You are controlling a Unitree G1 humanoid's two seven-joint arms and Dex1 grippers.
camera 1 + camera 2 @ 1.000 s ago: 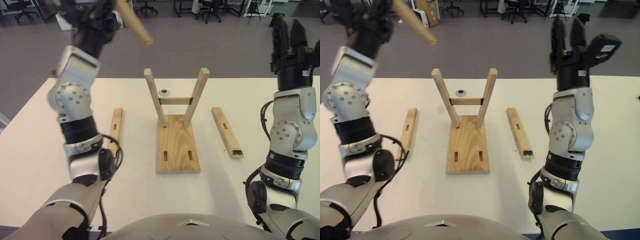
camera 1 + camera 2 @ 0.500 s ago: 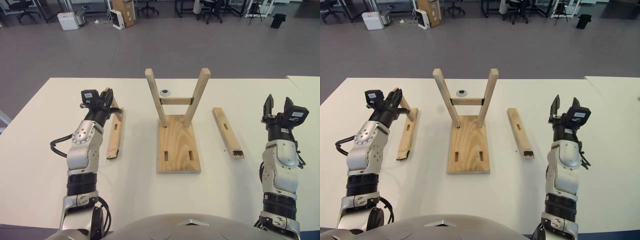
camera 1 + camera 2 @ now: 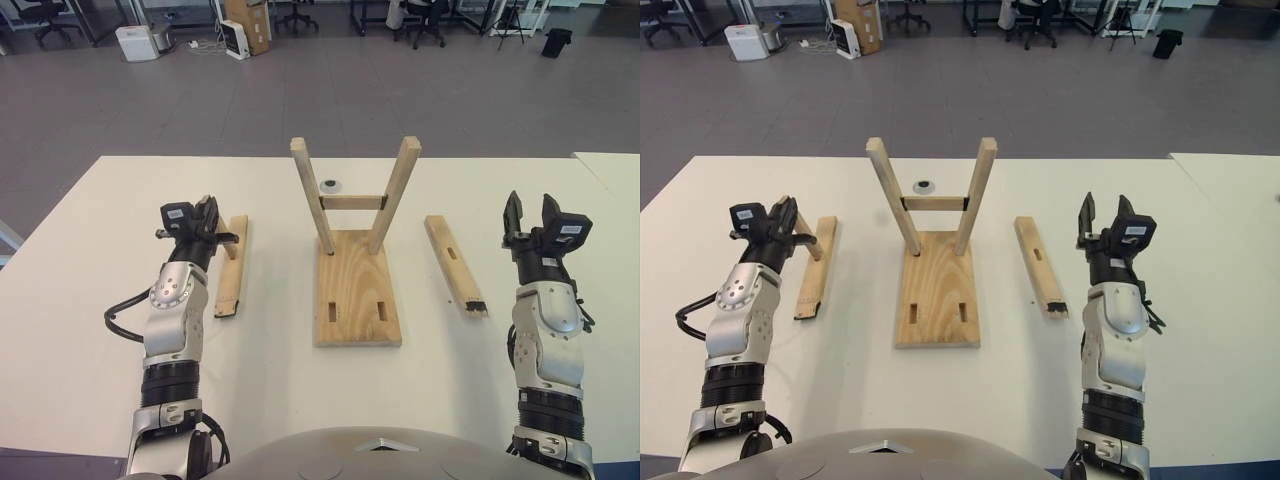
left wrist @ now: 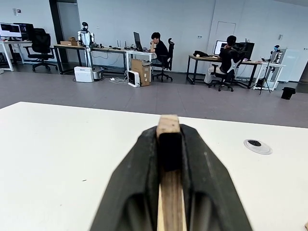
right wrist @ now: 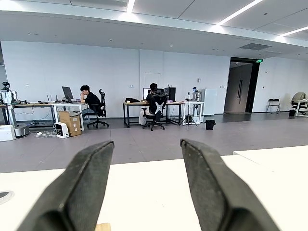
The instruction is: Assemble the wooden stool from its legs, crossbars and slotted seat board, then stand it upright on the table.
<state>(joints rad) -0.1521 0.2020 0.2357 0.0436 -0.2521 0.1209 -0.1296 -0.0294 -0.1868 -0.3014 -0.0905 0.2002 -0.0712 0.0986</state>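
Note:
The slotted seat board (image 3: pixel 357 300) lies flat in the middle of the table. Two legs (image 3: pixel 312 195) (image 3: pixel 394 193) stand up from its far end, joined by a crossbar (image 3: pixel 352 202). One loose slotted leg (image 3: pixel 231 270) lies to its left, and another (image 3: pixel 452 262) lies to its right. My left gripper (image 3: pixel 208 225) hovers low beside the left loose leg, shut on a wooden bar (image 4: pixel 171 202). My right gripper (image 3: pixel 529 205) is open and holds nothing, to the right of the other loose leg, fingers pointing away from me.
A small round grommet (image 3: pixel 328 185) sits in the white table (image 3: pixel 90 310) behind the standing legs. Bare tabletop lies in front of the seat board and along both sides. Beyond the far edge are open floor, desks and chairs.
Both arms have come down from a raised pose to just above the table. The left gripper still holds the wooden bar. Since half a second ago the right gripper has shifted slightly inward.

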